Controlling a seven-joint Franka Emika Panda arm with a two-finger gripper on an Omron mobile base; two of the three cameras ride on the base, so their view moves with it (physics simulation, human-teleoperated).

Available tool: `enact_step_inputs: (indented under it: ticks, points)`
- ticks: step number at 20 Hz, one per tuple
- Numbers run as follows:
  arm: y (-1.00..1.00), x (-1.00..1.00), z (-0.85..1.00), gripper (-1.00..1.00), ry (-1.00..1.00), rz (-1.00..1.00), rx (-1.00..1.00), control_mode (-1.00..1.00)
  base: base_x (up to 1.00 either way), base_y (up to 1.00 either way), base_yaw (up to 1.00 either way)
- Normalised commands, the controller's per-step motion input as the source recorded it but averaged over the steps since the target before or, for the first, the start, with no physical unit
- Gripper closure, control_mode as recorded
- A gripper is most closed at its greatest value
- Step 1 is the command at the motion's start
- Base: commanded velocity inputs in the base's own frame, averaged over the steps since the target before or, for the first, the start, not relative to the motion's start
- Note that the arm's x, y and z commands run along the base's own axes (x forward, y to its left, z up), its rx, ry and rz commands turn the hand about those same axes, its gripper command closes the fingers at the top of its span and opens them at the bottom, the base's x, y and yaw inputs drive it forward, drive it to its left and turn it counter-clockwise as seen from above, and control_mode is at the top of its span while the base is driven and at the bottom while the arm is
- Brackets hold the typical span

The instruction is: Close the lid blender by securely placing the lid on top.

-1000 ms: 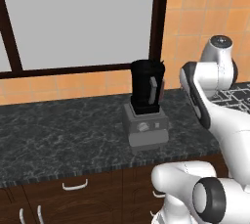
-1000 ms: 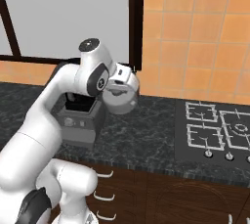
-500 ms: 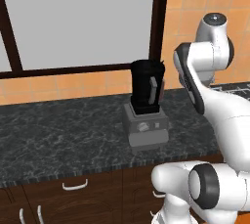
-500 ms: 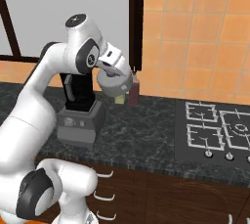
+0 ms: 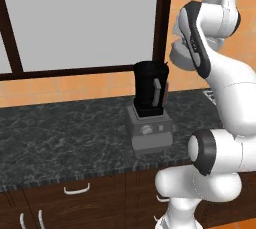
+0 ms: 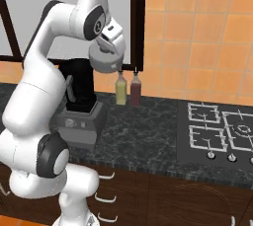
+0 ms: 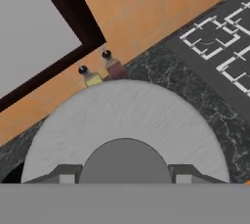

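Even bright rendered light, soft shadows (slight pixel blur), no glare.

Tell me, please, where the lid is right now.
The lid is held in the claw, in the air right of the blender jar's top and above two bottles in the right base view.

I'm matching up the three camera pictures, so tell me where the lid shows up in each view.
Left base view: the lid sits upper right, mostly behind the arm, above the blender.
Right base view: upper centre-left, under the hand, just right of the blender.
Hand view: the lower centre, gripped at its knob.
Shared landmark: the two bottles against the wall.
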Motion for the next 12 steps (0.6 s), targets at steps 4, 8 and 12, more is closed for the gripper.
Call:
enact_step_inputs:
  ticks: [4, 8, 12]
  points:
    - [0.15, 0.15, -0.01, 1.0, -0.05, 0.0, 0.0, -1.0, 0.0, 0.0, 0.0]
    - [0.46, 0.52, 0.1, 1.0, -0.04, 0.0, 0.02, -1.0, 0.0, 0.0, 0.0]
    - [0.44, 0.57, 0.16, 1.0, 0.0, 0.0, 0.08, -1.0, 0.0, 0.0, 0.0]
